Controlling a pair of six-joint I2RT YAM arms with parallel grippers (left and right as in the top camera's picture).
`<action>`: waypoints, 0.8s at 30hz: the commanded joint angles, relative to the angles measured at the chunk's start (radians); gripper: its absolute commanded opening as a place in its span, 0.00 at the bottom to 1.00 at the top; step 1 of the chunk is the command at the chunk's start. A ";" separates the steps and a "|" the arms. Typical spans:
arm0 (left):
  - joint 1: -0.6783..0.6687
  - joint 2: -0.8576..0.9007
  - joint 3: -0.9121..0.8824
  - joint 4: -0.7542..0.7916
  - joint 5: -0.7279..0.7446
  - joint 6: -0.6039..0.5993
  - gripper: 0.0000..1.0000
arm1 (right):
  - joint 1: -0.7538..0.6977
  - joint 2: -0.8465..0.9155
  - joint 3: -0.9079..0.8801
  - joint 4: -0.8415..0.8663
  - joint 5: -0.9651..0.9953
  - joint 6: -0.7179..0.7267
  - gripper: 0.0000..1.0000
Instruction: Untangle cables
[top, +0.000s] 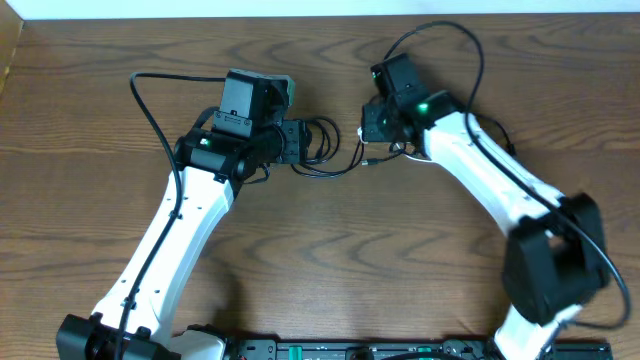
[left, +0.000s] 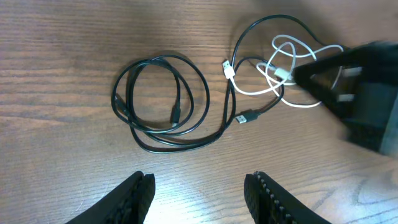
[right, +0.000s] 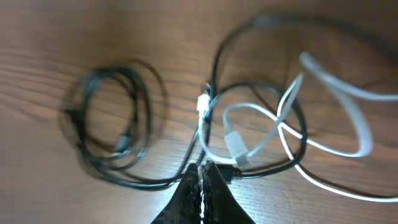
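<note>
right claw (right: 202, 186): pressed together, tips well above the two cords; i cannot tell if a strand is nipped.
left claw (left: 199, 196): half open, empty, above the worktop (left: 62, 50) near the black coil.
step: i judge separating has barely begun; the cords are not yet apart.
next move: calls for pinning one cord and drawing the other sideways, gently.
black cord (left: 118, 102): coiled, its tail running into the white.
white cord (left: 283, 74): loose loops threaded through a black loop, beside the right claw.

Overhead straight down, both wrist views close, sharing cables (left: 247, 116)
</note>
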 joint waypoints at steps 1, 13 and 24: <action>-0.001 0.006 -0.003 -0.003 0.016 0.013 0.52 | -0.016 -0.129 0.025 0.002 0.018 -0.029 0.01; -0.001 0.006 -0.003 -0.002 0.016 0.013 0.52 | -0.057 -0.193 0.024 -0.126 0.158 -0.051 0.28; -0.001 0.006 -0.003 0.000 0.016 0.013 0.52 | -0.058 -0.064 0.024 -0.121 0.158 -0.051 0.49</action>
